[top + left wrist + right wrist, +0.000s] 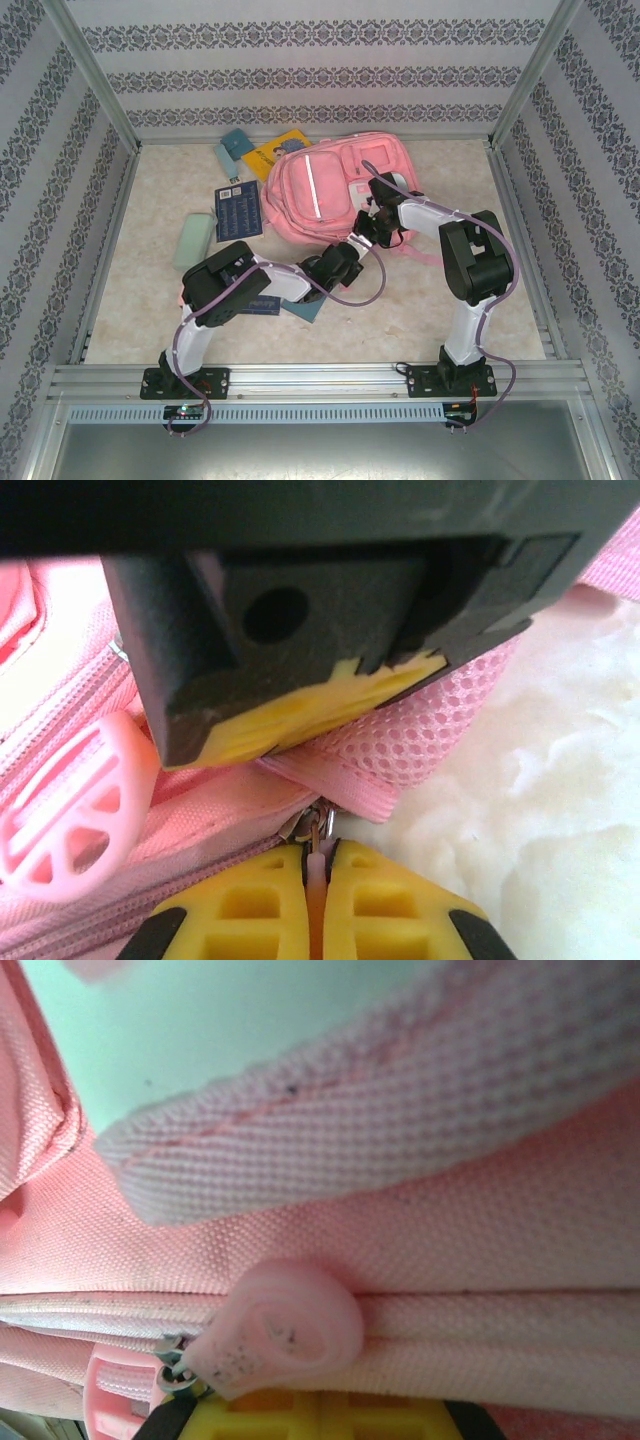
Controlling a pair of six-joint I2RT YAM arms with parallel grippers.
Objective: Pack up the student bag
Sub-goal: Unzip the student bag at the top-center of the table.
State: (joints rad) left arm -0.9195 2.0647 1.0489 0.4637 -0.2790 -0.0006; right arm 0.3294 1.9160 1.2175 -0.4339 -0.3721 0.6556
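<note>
- The left claw (318, 905) is pinching narrow on a thin pink zip pull (317, 865), with the pull sandwiched between its yellow fingertips. The left wrist camera is making this plain, while from overhead the same claw is reading as a dark shape at the bag's near edge.
- The student bag (325, 185) is lying flat ahead of and under both claws, in the middle of the table, with its front pockets facing up.
- The right claw (377, 203) is sitting just beyond the left claw and touching the bag. The left wrist camera is showing its black body and yellow pad pressing onto pink fabric beside a mesh pocket (440, 730). Its fingers are closed, and I cannot tell whether any fabric is caught between them.
- The right wrist camera is looking along a zip seam. A curled, rubbery pink tab (290, 1330) is lying right above the yellow fingertips, and a woven strap (420, 1080) is crossing further out.
- A round openwork puller (60, 820) is hanging to the left of the left claw.
- Left of the claws, a dark blue booklet (238, 210), a yellow book (273, 155) and a pale green case (195, 240) are lying near the bag. The left arm is covering part of a teal item (305, 308).
- The table (400, 310) is showing a pale marbled top, and striped patterned walls (300, 70) are enclosing it on three sides.
</note>
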